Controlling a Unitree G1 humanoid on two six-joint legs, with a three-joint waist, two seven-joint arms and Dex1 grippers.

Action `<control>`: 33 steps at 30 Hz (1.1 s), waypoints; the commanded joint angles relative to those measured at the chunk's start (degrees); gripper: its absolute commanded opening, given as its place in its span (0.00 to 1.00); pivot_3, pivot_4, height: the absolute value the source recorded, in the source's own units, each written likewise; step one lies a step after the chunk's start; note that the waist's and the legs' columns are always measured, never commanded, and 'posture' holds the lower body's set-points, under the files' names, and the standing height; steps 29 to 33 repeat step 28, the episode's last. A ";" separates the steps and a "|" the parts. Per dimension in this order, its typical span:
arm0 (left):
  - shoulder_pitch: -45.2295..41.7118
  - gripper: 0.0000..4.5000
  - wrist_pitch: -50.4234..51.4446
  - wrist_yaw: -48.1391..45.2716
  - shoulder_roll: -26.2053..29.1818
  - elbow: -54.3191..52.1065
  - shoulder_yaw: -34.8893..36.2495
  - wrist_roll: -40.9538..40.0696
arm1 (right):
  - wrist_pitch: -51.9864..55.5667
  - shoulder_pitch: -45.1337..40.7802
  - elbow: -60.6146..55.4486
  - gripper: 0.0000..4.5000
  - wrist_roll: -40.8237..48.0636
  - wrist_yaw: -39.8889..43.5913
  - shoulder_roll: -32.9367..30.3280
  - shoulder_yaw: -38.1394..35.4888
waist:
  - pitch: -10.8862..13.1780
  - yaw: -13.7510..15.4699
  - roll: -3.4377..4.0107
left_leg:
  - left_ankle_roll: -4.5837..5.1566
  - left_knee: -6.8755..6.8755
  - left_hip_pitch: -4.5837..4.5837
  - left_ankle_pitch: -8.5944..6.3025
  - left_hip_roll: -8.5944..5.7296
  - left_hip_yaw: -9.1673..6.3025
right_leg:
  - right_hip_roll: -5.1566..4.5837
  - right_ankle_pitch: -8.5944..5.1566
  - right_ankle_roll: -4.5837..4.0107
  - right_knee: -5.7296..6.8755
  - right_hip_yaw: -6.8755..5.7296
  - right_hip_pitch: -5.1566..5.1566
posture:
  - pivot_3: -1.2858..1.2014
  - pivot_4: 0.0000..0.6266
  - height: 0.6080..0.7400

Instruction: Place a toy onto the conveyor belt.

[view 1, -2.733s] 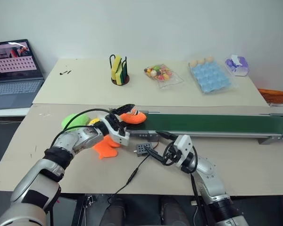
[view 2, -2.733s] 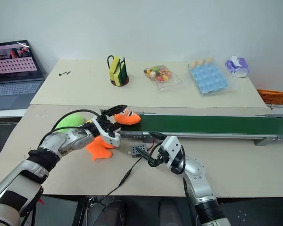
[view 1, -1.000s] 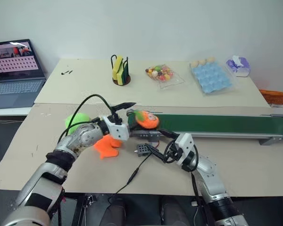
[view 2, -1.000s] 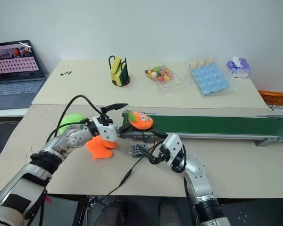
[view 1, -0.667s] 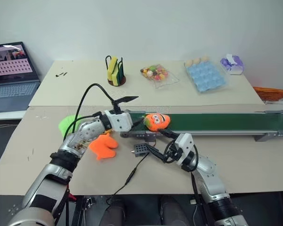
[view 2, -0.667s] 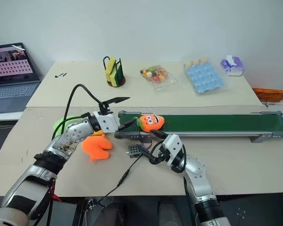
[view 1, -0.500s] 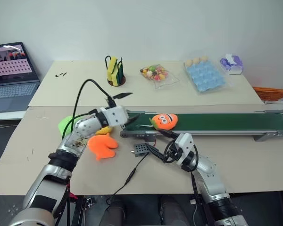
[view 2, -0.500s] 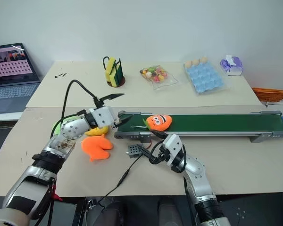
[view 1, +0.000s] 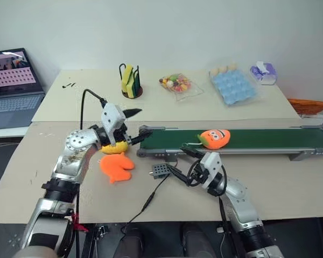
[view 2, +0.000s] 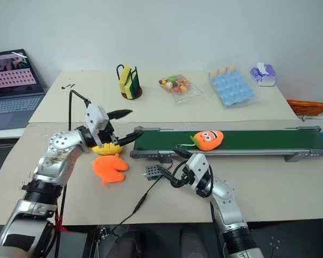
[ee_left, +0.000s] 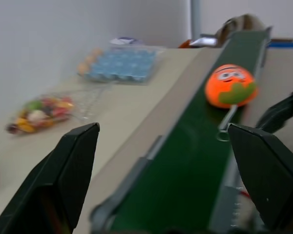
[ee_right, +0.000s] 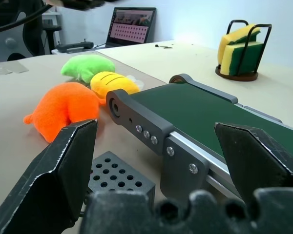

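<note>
The toy (view 1: pixel 215 138), a small orange carrot plush with a face and a green tuft, lies on the dark green conveyor belt (view 1: pixel 264 141), a little left of its middle. It also appears up the belt in the left wrist view as the toy (ee_left: pixel 231 86). My left gripper (view 1: pixel 134 126) hovers open and empty just off the belt's left end roller, pointing along the belt, well short of the toy. My right gripper (view 1: pixel 179 161) rests low in front of the belt's left part, open with nothing between its fingers (ee_right: pixel 58 165).
An orange fish plush (view 1: pixel 116 166), a yellow plush (view 1: pixel 114 148) and a green plush (ee_right: pixel 88 66) lie left of the belt's end. A perforated grey block (view 1: pixel 161 170) with a cable sits by my right gripper. Sponge holder (view 1: pixel 129 80), candy bag (view 1: pixel 177 84), egg tray (view 1: pixel 234 88) and laptop (view 1: pixel 13 80) stand behind.
The toy left my left gripper and rode to the right along the belt. The left gripper drew back to the left, rose a little and rolled. The right arm stayed still.
</note>
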 commanded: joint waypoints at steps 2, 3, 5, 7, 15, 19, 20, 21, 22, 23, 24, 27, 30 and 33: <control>-1.38 0.99 5.06 -3.73 2.56 -0.98 4.11 -2.69 | -0.99 -0.81 -1.63 1.00 0.95 0.13 -0.94 -1.83 | 0.00 0.04 0.00 | 0.00 0.01 0.08 0.00 0.00 0.01 | 0.00 -0.04 -0.05 0.12 0.01 0.02 | 0.52 0.24 1.00; -1.29 0.99 5.89 -4.27 2.55 -1.06 4.26 -2.89 | -0.98 -0.87 -1.61 1.00 1.07 0.15 -1.19 -2.12 | 0.00 0.10 0.00 | 0.00 0.01 0.10 0.00 0.00 0.01 | 0.03 -0.05 -0.06 0.15 0.01 0.02 | 0.52 0.24 1.00; -1.06 0.99 7.63 -5.38 2.57 -1.63 4.37 -3.60 | -0.93 -0.87 -1.60 1.00 1.19 0.18 -1.49 -2.49 | 0.00 0.21 0.00 | 0.00 0.01 0.12 0.01 0.01 0.01 | 0.04 -0.05 -0.08 0.17 0.02 0.04 | 0.52 0.24 1.00; 0.03 0.99 8.10 -7.46 3.00 -2.73 3.06 -2.61 | -0.91 -0.97 -1.44 1.00 1.29 0.10 -2.05 -3.14 | 0.00 0.23 0.00 | -0.01 0.04 0.11 0.01 0.01 0.01 | 0.04 -0.05 -0.08 0.18 0.02 0.04 | 0.52 0.24 1.00; 0.69 0.99 3.70 -10.52 1.66 -1.48 -0.27 4.17 | -1.12 -0.67 -1.16 1.00 1.02 0.02 -2.57 -4.23 | 0.00 0.25 0.00 | -0.01 0.04 0.09 0.01 0.01 0.02 | 0.06 -0.05 -0.10 0.18 0.06 0.01 | 0.52 0.24 1.00; 0.54 0.99 3.86 -11.41 0.81 -1.27 -0.16 4.48 | -1.11 -0.63 -1.27 1.00 0.80 -0.19 -2.42 -4.21 | 0.00 0.29 0.00 | -0.01 0.04 0.10 0.01 0.01 0.04 | 0.06 -0.05 -0.10 0.18 0.07 0.02 | 0.52 0.24 1.00; 0.52 0.99 3.73 -11.55 0.69 -1.20 -0.21 4.77 | -1.12 -0.67 -1.21 1.00 0.81 -0.19 -2.44 -4.26 | 0.00 0.30 0.00 | -0.01 0.04 0.09 0.01 0.01 0.04 | 0.06 -0.05 -0.10 0.18 0.07 0.02 | 0.52 0.24 1.00; 0.54 0.99 3.72 -11.69 0.57 -1.14 -0.20 4.96 | -1.16 -0.69 -1.12 1.00 0.80 -0.17 -2.47 -4.30 | 0.00 0.30 0.00 | -0.01 0.05 0.09 0.01 0.01 0.04 | 0.06 -0.05 -0.10 0.17 0.07 0.02 | 0.52 0.24 1.00; 0.59 0.99 3.63 -11.97 0.54 -1.04 -0.25 5.24 | -1.17 -0.73 -1.04 1.00 0.81 -0.15 -2.50 -4.34 | 0.00 0.29 0.00 | -0.01 0.05 0.08 0.01 0.01 0.04 | 0.06 -0.06 -0.10 0.17 0.07 0.01 | 0.52 0.24 1.00; 0.61 0.99 3.46 -12.16 0.50 -0.96 -0.28 5.49 | -1.18 -0.77 -0.98 1.00 0.83 -0.12 -2.52 -4.39 | 0.00 0.28 0.00 | 0.00 0.04 0.08 0.01 0.01 0.04 | 0.06 -0.06 -0.10 0.17 0.07 0.01 | 0.52 0.24 1.00; 0.57 0.99 3.43 -12.24 0.42 -0.88 -0.26 5.61 | -1.19 -0.81 -0.93 1.00 0.83 -0.11 -2.54 -4.41 | 0.00 0.28 0.00 | 0.00 0.04 0.08 0.01 0.01 0.04 | 0.06 -0.06 -0.10 0.17 0.07 0.01 | 0.52 0.24 1.00; 0.42 0.99 3.56 -12.29 0.20 -0.85 -0.02 5.74 | -1.18 -0.93 -0.89 1.00 0.84 -0.09 -2.52 -4.42 | 0.00 0.29 0.00 | 0.00 0.05 0.09 0.01 0.01 0.04 | 0.06 -0.05 -0.10 0.18 0.07 0.01 | 0.52 0.24 1.00; 0.46 0.99 3.71 -12.40 0.05 -0.88 0.22 5.42 | -1.18 -0.94 -0.89 1.00 0.84 -0.08 -2.51 -4.41 | 0.00 0.29 0.00 | 0.00 0.05 0.09 0.01 0.01 0.04 | 0.06 -0.05 -0.10 0.18 0.07 0.01 | 0.52 0.24 1.00; 0.46 0.99 3.71 -12.40 0.05 -0.88 0.22 5.42 | -1.18 -0.94 -0.89 1.00 0.84 -0.08 -2.51 -4.41 | 0.00 0.29 0.00 | 0.00 0.05 0.09 0.01 0.01 0.04 | 0.06 -0.05 -0.10 0.18 0.07 0.01 | 0.52 0.24 1.00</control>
